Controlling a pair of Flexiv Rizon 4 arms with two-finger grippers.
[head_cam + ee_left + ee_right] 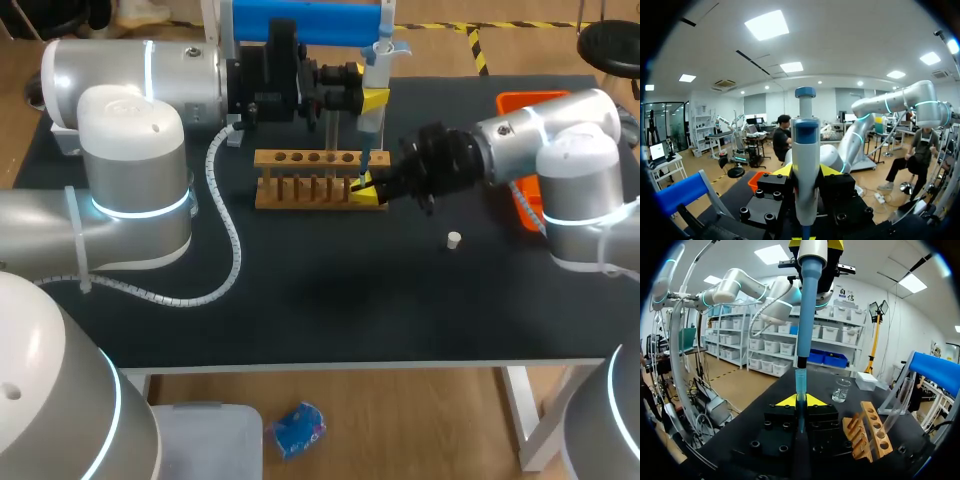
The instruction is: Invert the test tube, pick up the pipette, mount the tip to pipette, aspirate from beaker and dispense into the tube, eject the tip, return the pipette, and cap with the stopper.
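Gripping the pipette (379, 62) upright, left end effector (370, 98) lies level.

You've a wooden rack (310, 180) just beside the right fingers (372, 190), its end at their yellow tips; from the right wrist it lies off to one side of them, its row of round holes facing up. A stand (305, 22) with a blue top bar rises just behind the left fingers (376, 99). An orange bin (522, 101) sits well to the right of the right fingers, partly hidden. Under it all is a black table (300, 320)
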